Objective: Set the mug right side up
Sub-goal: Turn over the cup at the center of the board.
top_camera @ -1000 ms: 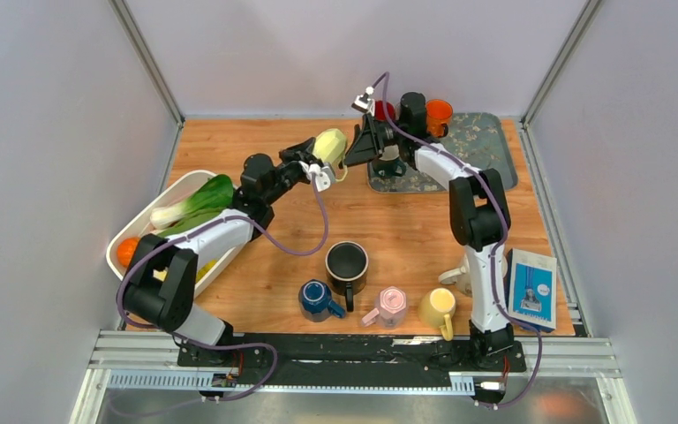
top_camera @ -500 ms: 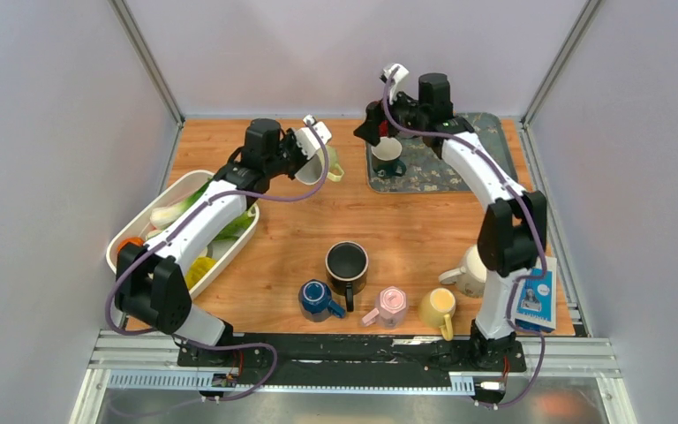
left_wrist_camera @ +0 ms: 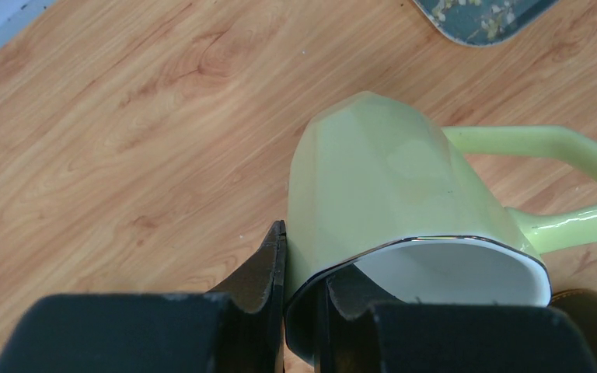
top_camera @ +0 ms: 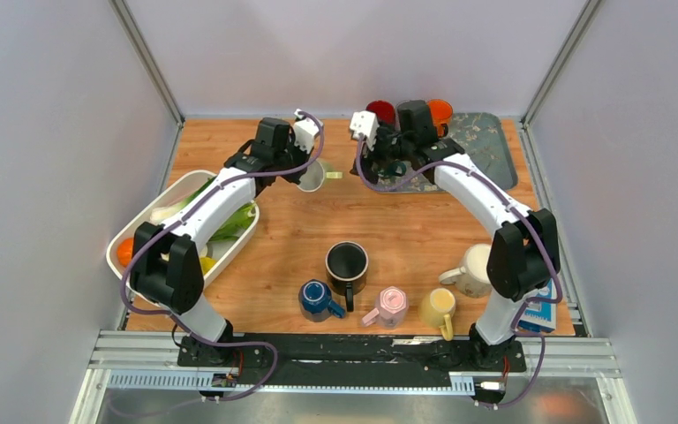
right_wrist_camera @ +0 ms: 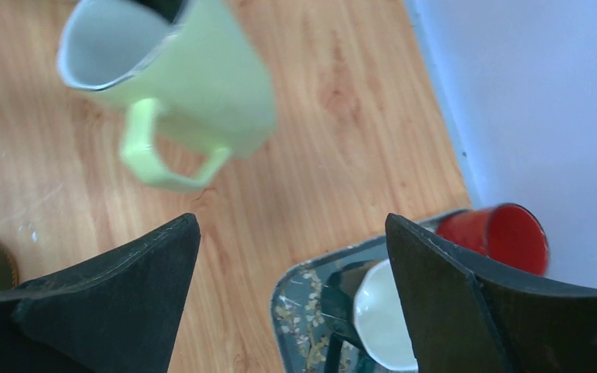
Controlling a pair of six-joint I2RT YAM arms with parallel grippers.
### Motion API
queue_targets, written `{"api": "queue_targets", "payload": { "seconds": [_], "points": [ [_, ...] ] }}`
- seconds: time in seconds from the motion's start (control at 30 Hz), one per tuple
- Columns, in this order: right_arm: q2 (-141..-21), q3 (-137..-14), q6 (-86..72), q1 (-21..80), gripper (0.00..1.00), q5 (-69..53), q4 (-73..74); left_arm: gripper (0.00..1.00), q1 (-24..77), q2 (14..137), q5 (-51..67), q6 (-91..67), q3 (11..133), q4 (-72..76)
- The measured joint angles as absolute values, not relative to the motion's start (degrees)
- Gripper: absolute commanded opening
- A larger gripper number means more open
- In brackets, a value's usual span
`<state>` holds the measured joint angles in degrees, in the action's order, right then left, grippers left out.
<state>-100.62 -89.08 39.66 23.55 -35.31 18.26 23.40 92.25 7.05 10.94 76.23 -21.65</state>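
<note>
My left pincer [left_wrist_camera: 303,268] is clamped on the rim of the mug [left_wrist_camera: 381,179], one finger inside and one outside. The pale green mug is tilted over the far part of the table [left_wrist_camera: 124,116], mouth toward my wrist, handle toward the tray [right_wrist_camera: 295,303]. My right pincer [right_wrist_camera: 289,233] hangs just beside it — fingers wide apart, holding nothing.

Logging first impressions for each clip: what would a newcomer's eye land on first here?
The pale green mug, at the far middle of the table, is pinched by its rim in the left tool, one finger inside and one outside. Next to it the right tool stands wide open and empty near the patterned tray. At the near edge, a black mug stands among three smaller coloured mugs.
</note>
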Motion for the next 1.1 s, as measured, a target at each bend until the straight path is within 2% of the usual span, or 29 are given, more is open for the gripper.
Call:
{"api": "queue_targets", "payload": {
  "seconds": [0.27,0.33,0.4,0.5,0.8,1.0,1.1],
  "points": [
    [-100.66,-88.16,54.22,29.15,0.80,-31.90,24.67,0.00,23.35,94.59,6.04,4.10,78.50,-21.56],
    [-101.06,-88.86,56.77,29.61,0.73,-31.20,25.78,0.00,23.35,94.98,5.82,3.44,78.52,-21.52],
    [-102.08,-90.45,59.40,30.22,0.62,-30.44,26.74,0.00,23.27,95.59,5.72,2.92,78.83,-21.52],
    [-104.62,-93.73,62.72,31.00,0.53,-29.36,28.12,0.00,23.24,96.68,5.72,2.55,79.59,-21.17],
    [-110.41,-99.74,69.08,32.88,0.48,-26.11,34.41,0.00,24.12,97.43,5.65,2.35,80.95,-20.34],
    [-111.46,-100.51,71.11,33.34,0.31,-25.15,35.88,0.00,24.38,97.65,5.96,1.87,80.97,-20.47],
    [-112.09,-100.99,71.29,33.58,0.09,-23.70,35.81,0.00,24.32,97.65,5.58,1.04,80.97,-20.51]
  ]
}}
